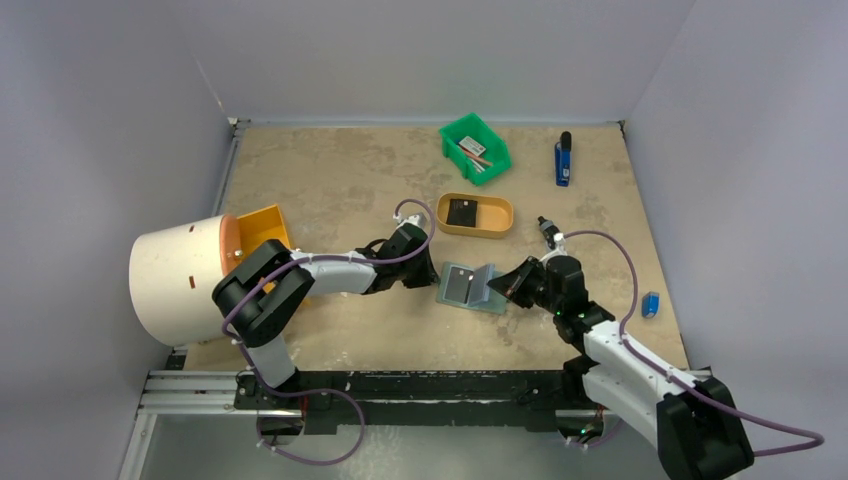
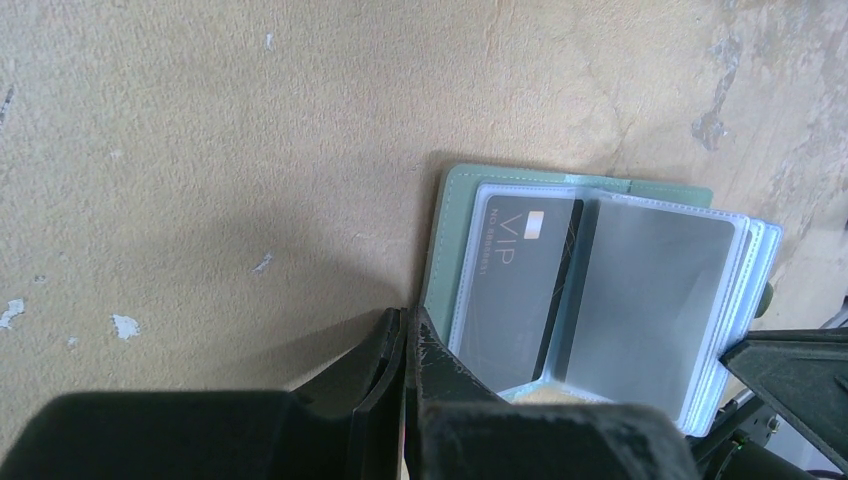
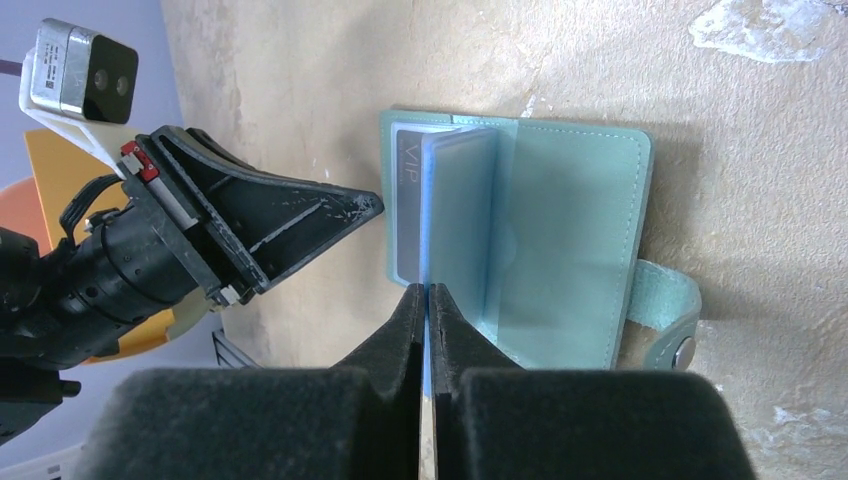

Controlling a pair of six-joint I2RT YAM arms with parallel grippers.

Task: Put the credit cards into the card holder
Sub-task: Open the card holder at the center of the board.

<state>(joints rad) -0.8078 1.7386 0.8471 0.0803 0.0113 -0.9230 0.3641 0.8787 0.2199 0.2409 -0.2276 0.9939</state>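
Top view, near edge first: both arm bases sit on the black rail (image 1: 420, 385). The L arm reaches toward 2 o'clock and the R arm toward 10 o'clock, meeting mid-table.

At far 9 o'clock a big white tub (image 1: 175, 285) lies on its side, w/ an orange bin (image 1: 262, 228) just behind it. A small blue item (image 1: 651, 304) lies at 3 o'clock, beyond the R arm, too small to tell what it is.

The card holder (image 1: 466, 287) lies open on the table (image 1: 330, 180) btwn the two claws. The L gripper (image 2: 405, 325) is at its 9 o'clock edge. Its jaws are pressed together w/ next to no gap, tips touching the grey-green cover edge, nothing seen btwn them. The R gripper (image 3: 428, 295) comes in from 3 o'clock. Its jaws are narrow, pinched on several pale blue pocket leaves and holding them upright off the other leaves. A black VIP card (image 2: 515, 280) sits inside the clear pocket nearest the L claw (gold chip patch beside the lettering). The snap strap (image 3: 672, 315) w/ its round button sticks out on the side away from the L claw.

Farther, at the holder's 12 o'clock, is a tan oval tray (image 1: 478, 233) w/ a second black card (image 1: 461, 211) flat inside. The R arm's own wrist camera is near the tray's 3 o'clock.

Farthest are a green bin (image 1: 455, 135) at 12 o'clock, contents too small to tell, and a blue tool (image 1: 563, 160) at the bin's 3 o'clock, well apart.
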